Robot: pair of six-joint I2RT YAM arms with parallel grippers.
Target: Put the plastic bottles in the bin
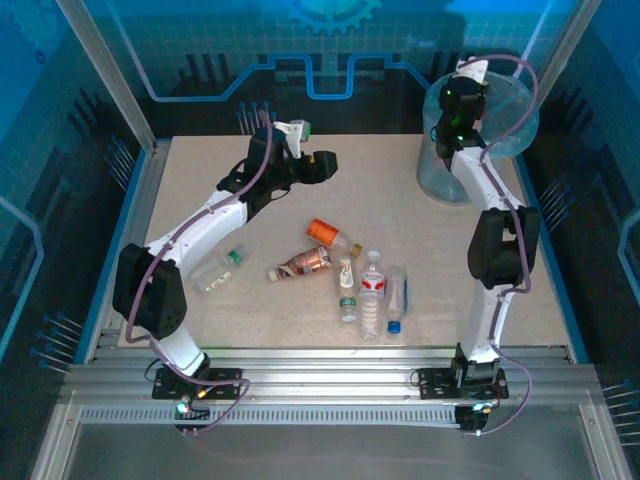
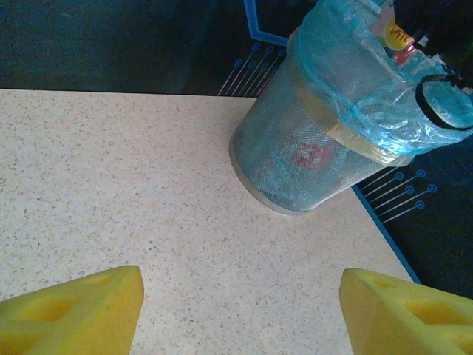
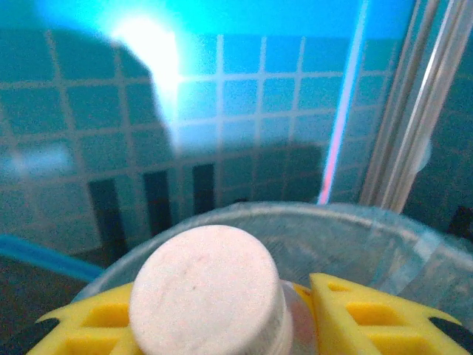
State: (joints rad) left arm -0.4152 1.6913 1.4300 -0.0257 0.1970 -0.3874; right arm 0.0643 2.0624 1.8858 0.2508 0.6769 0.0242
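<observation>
My right gripper hangs over the bin, a round translucent grey bucket lined with a pale blue bag. It is shut on a white-capped bottle, held between its yellow fingers just above the bin's rim. My left gripper is open and holds nothing. It hovers over bare table at the back centre and faces the bin. Several bottles lie mid-table: an orange one, a brown-labelled one, a red-labelled clear one, a blue-capped one and a green-capped one.
A small bottle lies among the group. Something red shows through the bin's wall. The table ends at blue-edged borders, with the frame's metal posts behind. The bin stands at the table's back right corner.
</observation>
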